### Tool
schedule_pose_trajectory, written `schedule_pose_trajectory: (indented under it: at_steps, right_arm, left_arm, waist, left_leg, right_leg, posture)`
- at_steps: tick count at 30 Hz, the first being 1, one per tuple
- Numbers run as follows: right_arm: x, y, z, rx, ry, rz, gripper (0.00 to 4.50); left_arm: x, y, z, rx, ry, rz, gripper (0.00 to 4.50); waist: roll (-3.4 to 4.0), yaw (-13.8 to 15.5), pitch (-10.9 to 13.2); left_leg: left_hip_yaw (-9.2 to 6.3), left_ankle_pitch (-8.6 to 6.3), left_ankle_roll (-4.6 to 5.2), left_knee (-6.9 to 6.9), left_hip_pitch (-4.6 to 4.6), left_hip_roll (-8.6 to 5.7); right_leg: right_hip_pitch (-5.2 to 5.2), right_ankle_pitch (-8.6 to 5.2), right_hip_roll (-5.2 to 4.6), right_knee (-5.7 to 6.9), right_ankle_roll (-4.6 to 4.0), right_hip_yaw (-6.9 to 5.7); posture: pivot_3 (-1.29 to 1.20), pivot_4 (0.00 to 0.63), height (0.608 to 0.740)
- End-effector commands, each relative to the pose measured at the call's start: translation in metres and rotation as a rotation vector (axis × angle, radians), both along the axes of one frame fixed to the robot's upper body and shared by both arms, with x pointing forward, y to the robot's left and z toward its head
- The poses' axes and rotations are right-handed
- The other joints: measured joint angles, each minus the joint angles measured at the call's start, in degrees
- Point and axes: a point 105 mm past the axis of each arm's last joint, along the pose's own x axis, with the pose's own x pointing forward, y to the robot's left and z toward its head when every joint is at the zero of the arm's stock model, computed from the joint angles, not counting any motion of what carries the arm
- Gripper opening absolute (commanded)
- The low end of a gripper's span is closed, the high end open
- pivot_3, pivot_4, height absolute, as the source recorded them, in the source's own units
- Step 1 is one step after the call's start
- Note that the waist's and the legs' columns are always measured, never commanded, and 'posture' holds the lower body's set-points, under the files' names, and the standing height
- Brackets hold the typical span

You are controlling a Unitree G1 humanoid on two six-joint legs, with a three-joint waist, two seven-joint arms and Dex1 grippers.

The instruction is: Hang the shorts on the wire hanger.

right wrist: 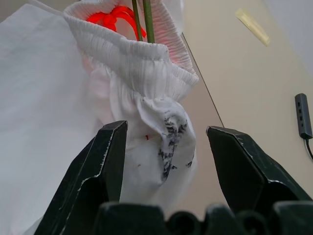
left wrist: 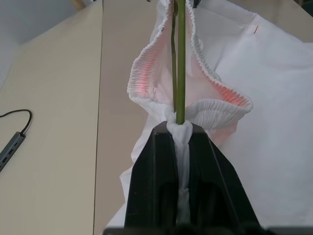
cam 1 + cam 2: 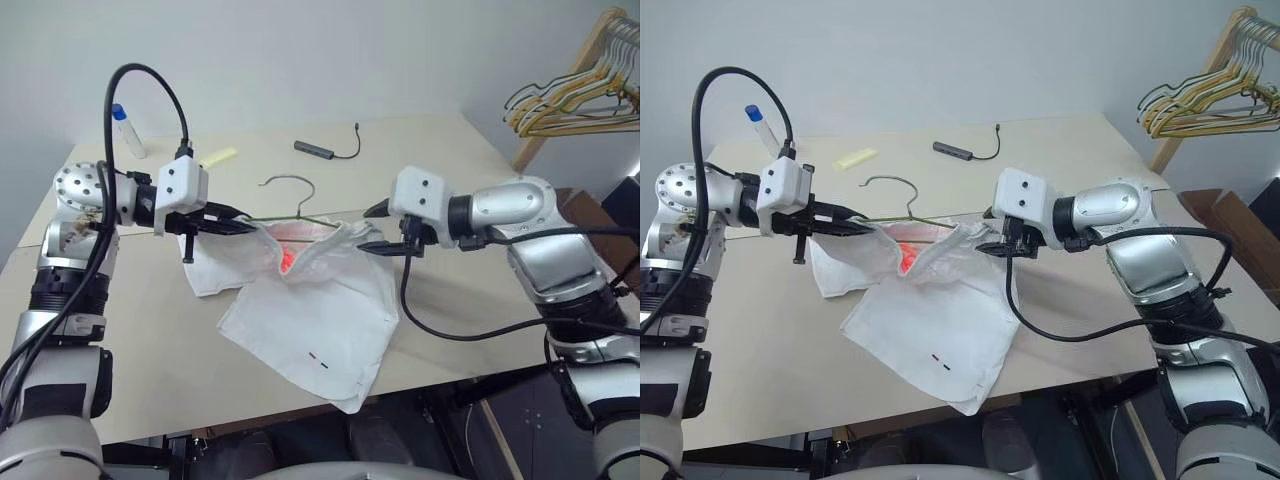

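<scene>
The white shorts (image 3: 310,320) lie spread on the table, their gathered waistband lifted off the surface. The thin green wire hanger (image 2: 180,58) runs inside the waistband, and its hook (image 3: 287,181) sticks up behind the cloth. My left gripper (image 2: 179,129) is shut on one end of the waistband, just where the wire meets the pinched cloth. At the other end, my right gripper (image 1: 166,128) is open, one finger on each side of the bunched, dark-smudged waistband corner, not clamping it. Tiny red and dark marks (image 3: 320,358) show near the hem.
A dark USB hub with a cable (image 3: 315,150), a yellow strip (image 3: 220,157) and a blue-capped tube (image 3: 127,130) lie at the back of the table (image 3: 130,350). A bunch of yellow and dark hangers (image 3: 570,100) hangs on a wooden rack at the right. The shorts' hem overhangs the front edge.
</scene>
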Motion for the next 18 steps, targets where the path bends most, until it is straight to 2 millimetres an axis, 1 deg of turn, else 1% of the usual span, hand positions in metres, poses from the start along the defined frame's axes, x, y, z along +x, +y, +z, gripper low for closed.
schedule_pose_trajectory:
  at_steps: [1,2,5,7,11,12,15,17,18]
  right_arm:
    - [0.0033,0.009,0.0156,0.025,-0.04,0.026,3.09]
    - [0.0032,0.0111,0.0153,0.029,-0.029,0.034,3.09]
    - [0.0001,0.0164,0.0152,0.048,0.012,0.064,2.49]
    - [-0.0015,0.0178,0.0147,0.045,0.013,0.077,1.85]
    - [-0.0017,0.018,0.0121,0.048,0.019,0.074,0.36]
    - [-0.0018,0.018,0.0116,0.047,0.02,0.074,0.06]
    - [-0.0021,0.0188,0.011,0.05,0.016,0.075,0.02]
    - [-0.0018,0.0189,0.0111,0.051,0.012,0.073,0.0]
    - [-0.0018,0.019,0.0111,0.052,0.011,0.072,0.0]
  left_arm:
    - [-0.0028,-0.001,0.0168,-0.023,-0.057,-0.019,0.0]
    - [-0.0029,-0.0012,0.017,-0.024,-0.058,-0.021,0.0]
    - [-0.0025,-0.0015,0.0177,-0.028,-0.065,-0.019,0.0]
    - [-0.0028,-0.0009,0.0177,-0.029,-0.065,-0.018,0.0]
    - [-0.0025,0.0002,0.0162,-0.023,-0.068,-0.013,0.0]
    - [-0.0024,0.0002,0.0161,-0.025,-0.068,-0.012,0.0]
    - [-0.0017,0.0,0.0157,-0.038,-0.053,-0.01,0.0]
    - [-0.0008,0.0001,0.0156,-0.048,-0.033,-0.008,0.72]
    - [-0.0003,0.0004,0.0154,-0.048,-0.031,-0.006,0.95]
  waist:
    - [0.0,-0.06,0.0]
    - [0.0,-0.08,0.0]
    - [0.0,-0.02,0.0]
    - [0.0,-0.01,0.0]
    - [0.0,0.03,0.0]
    - [0.0,0.02,0.0]
    - [0.0,0.02,0.0]
    - [0.0,0.01,0.0]
    - [0.0,0.01,0.0]
  left_leg:
    - [0.0,0.0,0.0,0.0,0.0,0.0]
    - [0.0,0.0,0.0,0.0,0.0,0.0]
    - [-0.02,0.0,0.0,0.0,0.0,0.0]
    - [-0.02,0.0,0.0,0.0,0.0,-0.01]
    - [-0.03,0.0,0.0,0.0,-0.01,-0.01]
    - [-0.03,0.0,0.0,0.0,0.0,-0.01]
    - [-0.03,0.0,0.0,0.0,0.0,-0.01]
    - [-0.04,0.0,0.0,0.0,0.0,-0.01]
    - [-0.04,0.0,0.0,0.0,0.01,-0.01]
  right_leg:
    - [0.0,0.0,0.0,0.0,0.0,0.0]
    - [0.0,0.0,0.0,0.0,0.0,0.0]
    - [0.0,0.0,0.0,0.01,0.0,-0.01]
    - [0.0,0.0,-0.01,0.0,0.0,-0.01]
    - [0.0,0.0,-0.01,0.01,0.0,-0.02]
    - [0.0,0.0,-0.01,0.01,0.0,-0.02]
    - [0.0,0.0,-0.01,0.03,0.0,-0.02]
    - [0.0,0.0,-0.01,0.04,0.0,-0.02]
    - [0.0,0.0,0.0,0.04,0.0,-0.02]
  posture:
    - [-0.15,0.0,0.74]
    - [-0.14,0.0,0.74]
    - [-0.14,0.0,0.74]
    - [-0.14,0.0,0.74]
    - [-0.14,0.0,0.74]
    - [-0.14,0.0,0.74]
    - [-0.14,0.0,0.74]
    - [-0.14,0.0,0.74]
    - [-0.14,0.0,0.74]
